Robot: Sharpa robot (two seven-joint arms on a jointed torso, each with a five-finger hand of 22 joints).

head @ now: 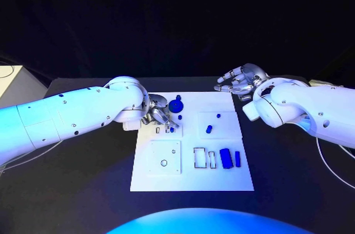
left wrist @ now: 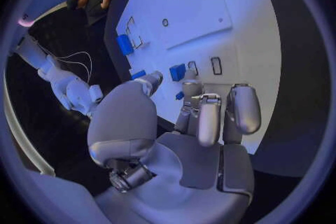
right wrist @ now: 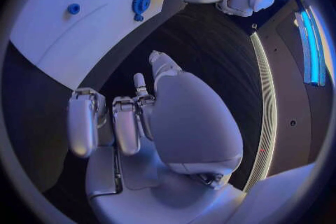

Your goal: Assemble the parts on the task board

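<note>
**Left hand low over the board's far-left corner, right hand idle off the far edge**

The task board (head: 192,180) lies at the centre of the black table (head: 89,193). At its ten o'clock corner the left hand (head: 156,115) hangs low over the board, its fingers (left wrist: 209,117) curled downward. A small blue part (left wrist: 178,71) sits just beyond the fingertips in the left wrist view, and they do not pinch it, but whether they touch it I cannot tell (the fingers cover any contact). A round blue gear-like part (head: 176,106) stands just beside this hand, toward twelve o'clock on the board.

The right hand (head: 240,80) hovers off the board, beyond its one o'clock corner, fingers loosely apart and holding nothing; below it lies bare table.

On the board's right half, two small blue pegs (head: 209,129) stand at about two o'clock. Toward four o'clock, blue block parts (head: 226,158) lie next to a row of rectangular slots (head: 199,158). A white square plate (head: 164,156) with a round hole occupies the eight o'clock area.
</note>
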